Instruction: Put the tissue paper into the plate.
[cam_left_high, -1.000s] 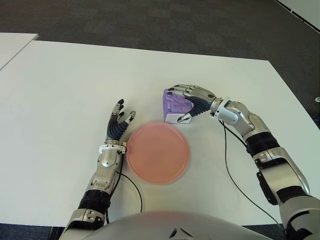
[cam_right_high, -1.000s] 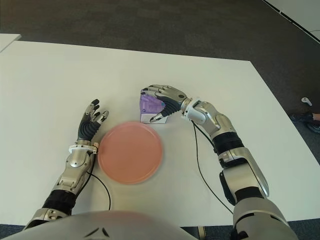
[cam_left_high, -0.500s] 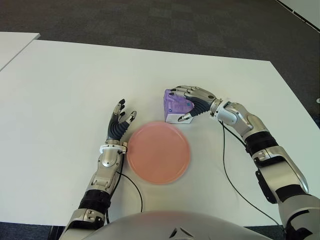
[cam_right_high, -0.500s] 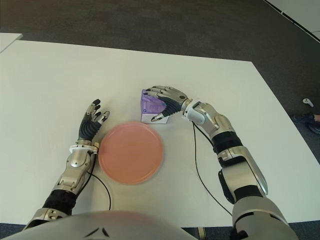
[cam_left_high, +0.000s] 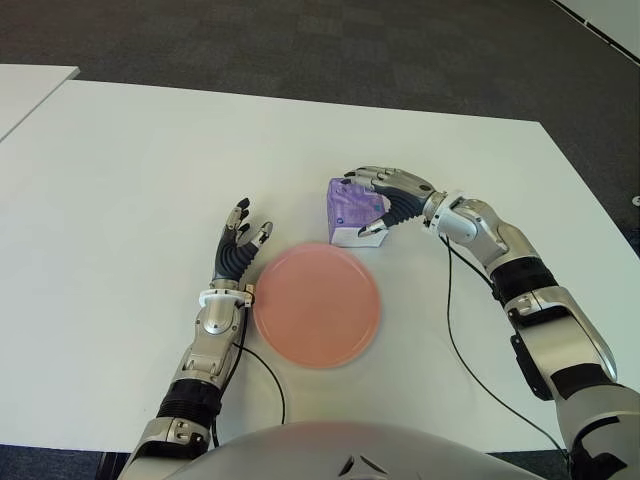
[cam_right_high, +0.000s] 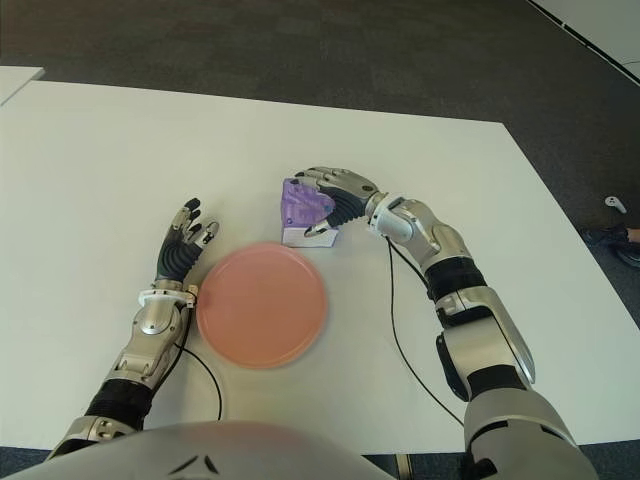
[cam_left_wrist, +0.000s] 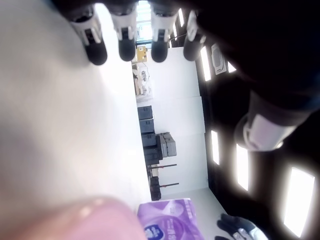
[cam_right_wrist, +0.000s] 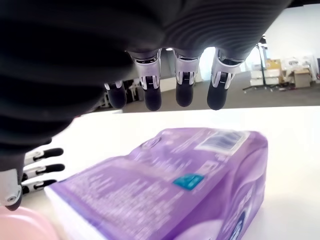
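Purple tissue pack seen on white table, just beyond pink plate; long axis near-to-far. Right hand cupped over pack, grip unconfirmed; pack's right side hidden. Left hand left of plate, fingers extended, nothing held.

the plate sits at the centre of the frame on the table. the tissue pack lies just above and right of it, with the right hand arched over it. the left hand shows just left of the plate.
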